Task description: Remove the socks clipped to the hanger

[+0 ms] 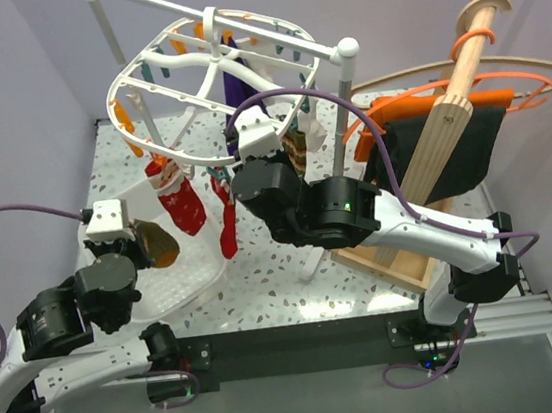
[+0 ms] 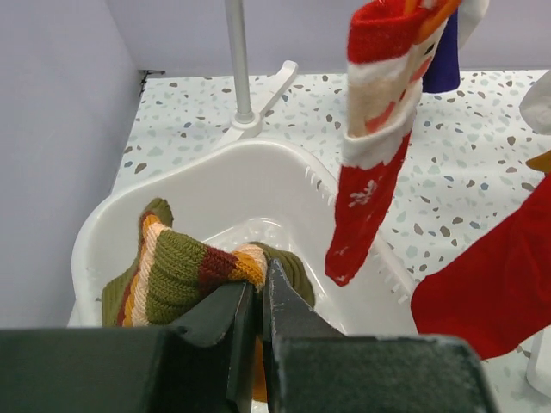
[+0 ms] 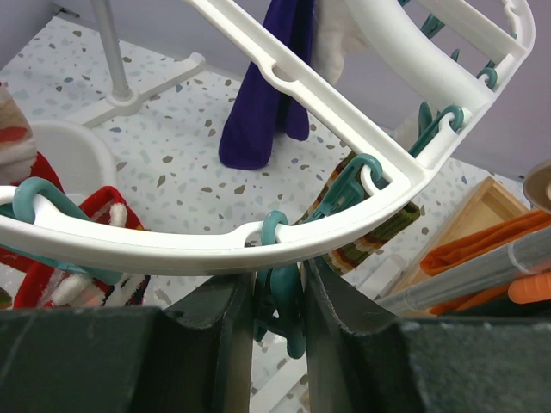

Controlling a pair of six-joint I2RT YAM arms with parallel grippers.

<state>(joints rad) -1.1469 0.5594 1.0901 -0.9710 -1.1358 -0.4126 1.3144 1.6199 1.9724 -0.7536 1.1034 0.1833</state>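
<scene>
The white oval hanger [image 1: 197, 37] hangs from a rack, with its rim close in the right wrist view [image 3: 172, 245]. My right gripper [image 3: 280, 301] reaches up under the rim and is shut on a teal clip [image 3: 288, 314]; in the top view it [image 1: 241, 148] is at the front rim. Beside it hang a brown-olive striped sock [image 3: 383, 231], a dark purple sock [image 3: 263, 112] and red Christmas socks [image 3: 47, 275]. My left gripper [image 2: 258, 288] is shut on another striped sock [image 2: 172, 271] and holds it over a white basin [image 2: 112, 225]. A red Christmas sock [image 2: 370, 172] hangs just ahead.
The rack's white pole [image 1: 341, 118] and its foot [image 2: 258, 103] stand on the speckled table. A wooden box [image 1: 394, 263] with wooden and orange hangers [image 1: 482, 40] and black and orange cloths [image 1: 450, 150] fills the right side. A second red sock [image 2: 491, 292] hangs at the right.
</scene>
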